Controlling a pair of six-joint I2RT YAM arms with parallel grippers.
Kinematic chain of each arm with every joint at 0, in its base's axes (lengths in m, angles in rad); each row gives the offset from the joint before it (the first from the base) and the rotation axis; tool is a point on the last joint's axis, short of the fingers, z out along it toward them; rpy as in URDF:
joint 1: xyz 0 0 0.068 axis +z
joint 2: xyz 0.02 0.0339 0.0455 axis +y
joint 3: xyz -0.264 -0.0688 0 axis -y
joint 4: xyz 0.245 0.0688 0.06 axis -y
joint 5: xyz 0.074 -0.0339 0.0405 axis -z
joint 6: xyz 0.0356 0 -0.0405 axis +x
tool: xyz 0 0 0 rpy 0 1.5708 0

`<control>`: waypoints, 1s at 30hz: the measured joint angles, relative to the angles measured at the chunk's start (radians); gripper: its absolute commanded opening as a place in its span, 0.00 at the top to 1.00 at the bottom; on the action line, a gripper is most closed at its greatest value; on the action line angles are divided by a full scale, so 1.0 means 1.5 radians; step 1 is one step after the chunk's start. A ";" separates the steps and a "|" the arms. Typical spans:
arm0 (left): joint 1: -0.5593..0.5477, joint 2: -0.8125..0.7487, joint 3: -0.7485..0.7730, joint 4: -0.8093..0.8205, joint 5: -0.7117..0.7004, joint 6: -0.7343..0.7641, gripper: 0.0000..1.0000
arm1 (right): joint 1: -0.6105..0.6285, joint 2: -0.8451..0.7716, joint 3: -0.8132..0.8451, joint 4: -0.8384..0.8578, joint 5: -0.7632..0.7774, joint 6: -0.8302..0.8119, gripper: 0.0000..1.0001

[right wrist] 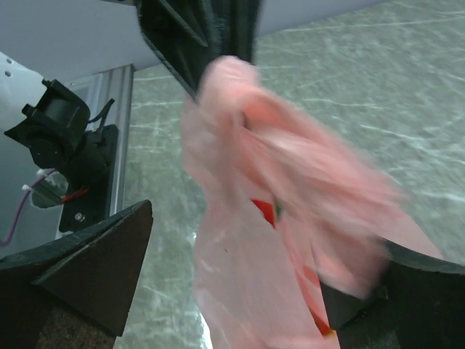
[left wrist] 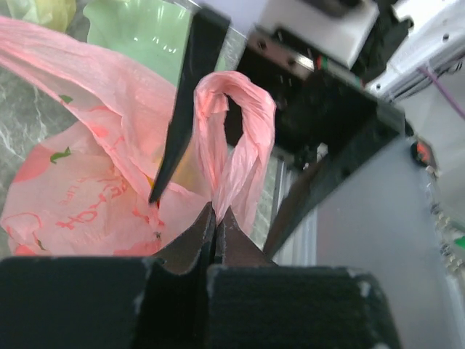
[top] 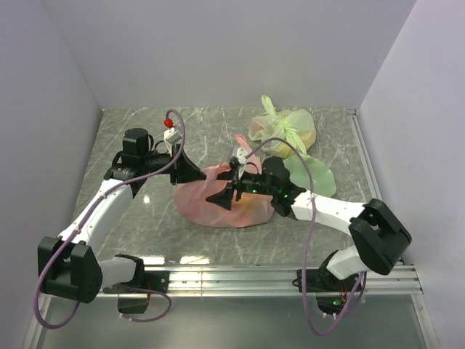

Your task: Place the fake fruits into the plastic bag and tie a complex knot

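The pink plastic bag (top: 211, 203) lies in the middle of the table, with a yellowish shape showing faintly through it (top: 254, 207); no fruit shows clearly. My left gripper (top: 190, 173) is shut on the bag's twisted loop handle (left wrist: 232, 138), its jaws (left wrist: 215, 214) pinched together at the base of the loop. My right gripper (top: 224, 195) is open, its fingers (right wrist: 94, 269) spread wide on either side of the bag's bunched upper part (right wrist: 276, 218). The left gripper's fingers (right wrist: 203, 36) show above it in the right wrist view. Both right fingers cross the left wrist view.
A pale green-yellow knotted bag (top: 287, 127) sits at the back right. A pale green wavy-edged plate (top: 314, 174) lies right of the pink bag, under the right arm. The aluminium rail (top: 276, 276) runs along the near edge. Walls close in on three sides.
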 measured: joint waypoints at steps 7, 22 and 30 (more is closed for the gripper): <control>0.012 0.013 -0.041 0.097 -0.064 -0.121 0.99 | 0.037 0.102 0.017 0.044 0.051 0.042 0.27; 0.016 0.008 -0.094 0.108 -0.331 -0.291 0.72 | 0.060 0.175 0.040 0.004 0.178 0.114 1.00; 0.034 -0.061 -0.094 0.023 -0.267 -0.232 0.10 | 0.060 0.175 0.047 -0.020 0.189 0.112 1.00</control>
